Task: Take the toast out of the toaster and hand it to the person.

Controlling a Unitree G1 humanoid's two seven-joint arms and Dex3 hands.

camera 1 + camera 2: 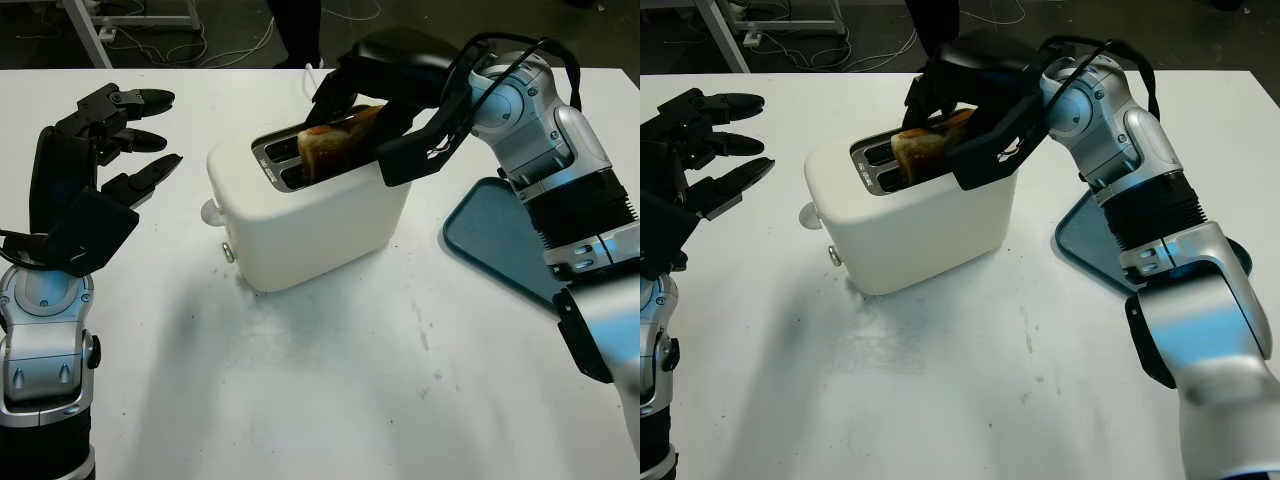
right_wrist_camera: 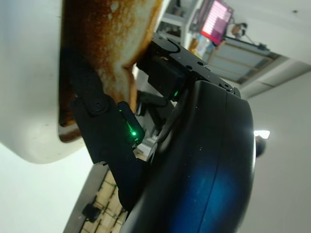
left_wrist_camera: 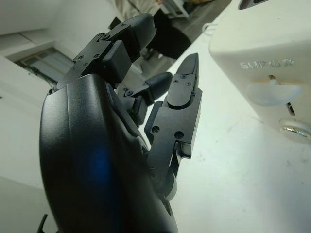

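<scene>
Nearest, the left hand hangs open and idle beside the toaster, while farther back the right hand is closing its fingers on the toast, half risen from its slot, presumably for lifting out.

Raised lettering on the toaster end face, not clearly readable.
</scene>
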